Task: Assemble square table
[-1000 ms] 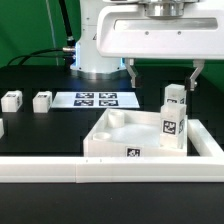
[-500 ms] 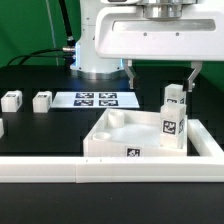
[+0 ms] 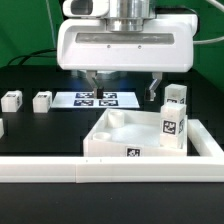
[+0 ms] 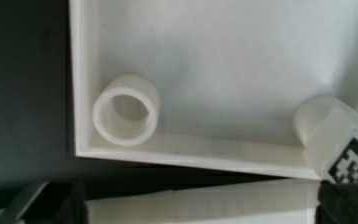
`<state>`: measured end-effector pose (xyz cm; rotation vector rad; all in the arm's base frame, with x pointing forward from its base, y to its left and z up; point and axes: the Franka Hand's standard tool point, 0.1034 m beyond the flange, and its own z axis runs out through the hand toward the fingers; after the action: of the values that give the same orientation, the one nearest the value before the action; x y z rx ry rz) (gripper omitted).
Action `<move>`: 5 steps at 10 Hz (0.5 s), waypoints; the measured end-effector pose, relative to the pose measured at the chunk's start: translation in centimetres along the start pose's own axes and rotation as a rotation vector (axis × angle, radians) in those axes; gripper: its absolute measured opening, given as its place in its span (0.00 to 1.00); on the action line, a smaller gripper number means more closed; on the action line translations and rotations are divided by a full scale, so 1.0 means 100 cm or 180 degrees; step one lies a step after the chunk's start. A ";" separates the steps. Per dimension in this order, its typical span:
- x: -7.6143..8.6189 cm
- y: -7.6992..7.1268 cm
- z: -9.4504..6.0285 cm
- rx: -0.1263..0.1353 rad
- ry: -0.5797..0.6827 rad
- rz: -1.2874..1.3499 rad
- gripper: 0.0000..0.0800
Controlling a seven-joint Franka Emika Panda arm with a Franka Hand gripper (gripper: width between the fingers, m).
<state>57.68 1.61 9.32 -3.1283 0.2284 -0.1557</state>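
A black worktop [image 3: 40, 135] is filling the scene, with a green backdrop behind it and a long white rail fence [image 3: 110, 170] running along its near edge. I am watching the robot's hand [image 3: 121, 88] hanging above the middle of the worktop, its two dark fingers [image 3: 153, 90] standing wide apart and gripping nothing.

The square table [image 3: 105, 145], a white slab with a raised rim, is lying flat just inside the fence, below the hand and a little toward the exterior view's right. One tagged leg [image 3: 171, 122] is standing upright in the slab's corner on that side, its long axis vertical. A second leg [image 3: 176, 96] is showing just behind it; I cannot tell whether it is sitting inside the rim.

The wrist view is looking straight down into the slab [image 4: 229, 60], showing an empty round corner socket [image 4: 126, 110] and the tagged leg [image 4: 341, 135] near it.

Two loose legs [image 3: 11, 100] [image 3: 41, 101] are waiting well apart from the hand, toward the exterior view's left, beside the marker board [image 3: 95, 99]. I am judging that fetching one means travelling that way, away from the slab
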 end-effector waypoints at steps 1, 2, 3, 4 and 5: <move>-0.002 0.007 0.005 -0.0013 -0.0005 0.0028 0.81; -0.003 0.010 0.009 -0.0002 0.0000 0.0108 0.81; -0.003 0.009 0.009 -0.0003 0.0000 0.0096 0.81; -0.003 0.009 0.009 -0.0004 -0.0001 0.0096 0.81; -0.004 0.010 0.010 -0.0003 -0.0006 0.0103 0.81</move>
<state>57.26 0.67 8.32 -3.1235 0.2792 -0.1526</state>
